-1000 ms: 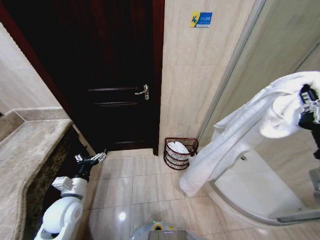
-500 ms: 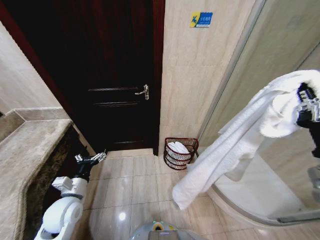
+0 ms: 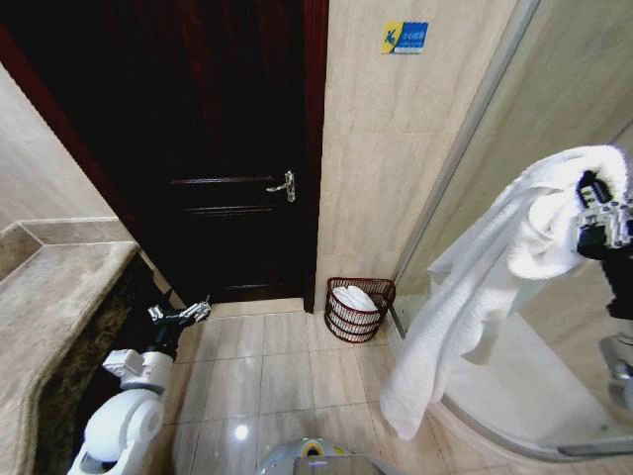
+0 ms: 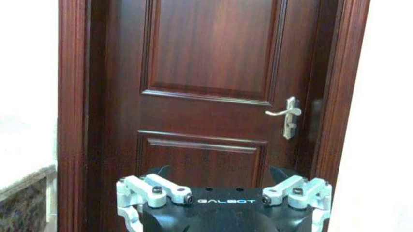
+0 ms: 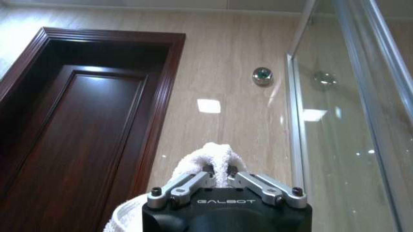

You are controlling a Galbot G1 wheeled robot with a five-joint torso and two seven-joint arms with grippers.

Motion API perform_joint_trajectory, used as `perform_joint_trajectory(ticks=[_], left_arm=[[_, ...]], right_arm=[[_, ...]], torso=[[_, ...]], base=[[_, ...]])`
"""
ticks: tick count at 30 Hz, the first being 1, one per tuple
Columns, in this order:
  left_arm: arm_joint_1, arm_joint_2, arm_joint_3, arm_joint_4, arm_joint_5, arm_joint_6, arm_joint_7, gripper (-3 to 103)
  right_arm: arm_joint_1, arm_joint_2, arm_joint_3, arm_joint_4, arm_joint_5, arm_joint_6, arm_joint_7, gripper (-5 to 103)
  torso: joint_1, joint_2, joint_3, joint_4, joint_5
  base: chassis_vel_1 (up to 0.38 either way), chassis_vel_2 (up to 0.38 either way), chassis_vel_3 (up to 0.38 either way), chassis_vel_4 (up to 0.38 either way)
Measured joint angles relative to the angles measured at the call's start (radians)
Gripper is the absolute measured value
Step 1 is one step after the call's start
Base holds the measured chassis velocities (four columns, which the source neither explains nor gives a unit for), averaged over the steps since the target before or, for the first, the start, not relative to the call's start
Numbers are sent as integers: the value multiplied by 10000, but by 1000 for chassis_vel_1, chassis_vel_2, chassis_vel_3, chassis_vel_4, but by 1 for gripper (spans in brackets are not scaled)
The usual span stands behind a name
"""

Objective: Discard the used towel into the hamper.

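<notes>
A long white towel [image 3: 473, 287] hangs from my right gripper [image 3: 596, 220], raised at the right of the head view, and its loose end dangles near the floor. In the right wrist view the gripper [image 5: 219, 176] is shut on a bunched fold of the towel [image 5: 213, 157]. The hamper [image 3: 345, 323], a small dark reddish-brown wire basket, stands on the floor against the wall right of the door, with white cloth inside. It is below and left of the hanging towel. My left gripper [image 3: 182, 312] is parked low at the left, open and facing the door [image 4: 223, 175].
A dark wooden door [image 3: 227, 148] with a metal handle [image 3: 284, 185] is straight ahead. A stone counter [image 3: 49, 307] runs along the left. A glass shower enclosure [image 3: 514, 396] with a curved base is at the right. Tiled floor [image 3: 277, 376] lies between them.
The camera has shifted slightly. The right gripper has edged left and down in the picture, and the towel's hanging end has swung from near the hamper towards the right and lower.
</notes>
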Motion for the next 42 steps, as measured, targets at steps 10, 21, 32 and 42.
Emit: perform_joint_trajectory(ticks=[10,21,32,42], left_arm=[[0,0,0,0,0,0,0,100],[1,0,0,0,0,0,0,100],[0,0,0,0,0,-1,0,100],[0,0,0,0,0,0,0,100]], right_arm=[[62,-188,104,48,105,-89,81,4],[90,-172,73,-9,108,-95,76,4],[74,-213,99,7,118,-89,69,4],[116,-544,206,-114,179,23,28,4]], torso=[[-4,1,-1,0,0],[-4,1,-1,1,2],[0,2,0,-1,3],[6,0,2,1,4]], base=[[-49,45,43,-51],[-93,88,89,-77],[-133,127,131,-136],[-92,102,97,-84]])
